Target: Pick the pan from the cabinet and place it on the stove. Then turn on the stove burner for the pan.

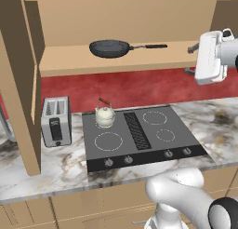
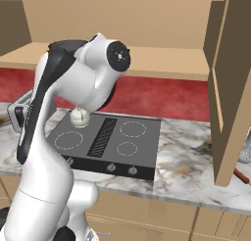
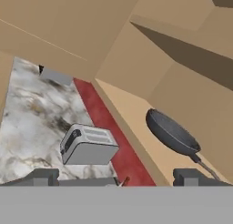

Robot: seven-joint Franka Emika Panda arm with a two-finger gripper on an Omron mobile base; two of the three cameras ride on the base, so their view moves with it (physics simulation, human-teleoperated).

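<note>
The arm is in the reach step: the pan (image 1: pixel 109 48) lies on the cabinet (image 1: pixel 116 60) shelf at upper centre, and the gripper (image 3: pixel 116 178), fingers spread wide and apparently empty, must next advance toward its handle.

The dark, shallow pan (image 1: pixel 109 48) is seen upright on the tan shelf of the open cabinet (image 1: pixel 116 58), its long black handle laid along the shelf. Below, the black glass stove (image 1: pixel 139 135) is set in the counter, 4 white rings and 4 knobs shown.
</note>
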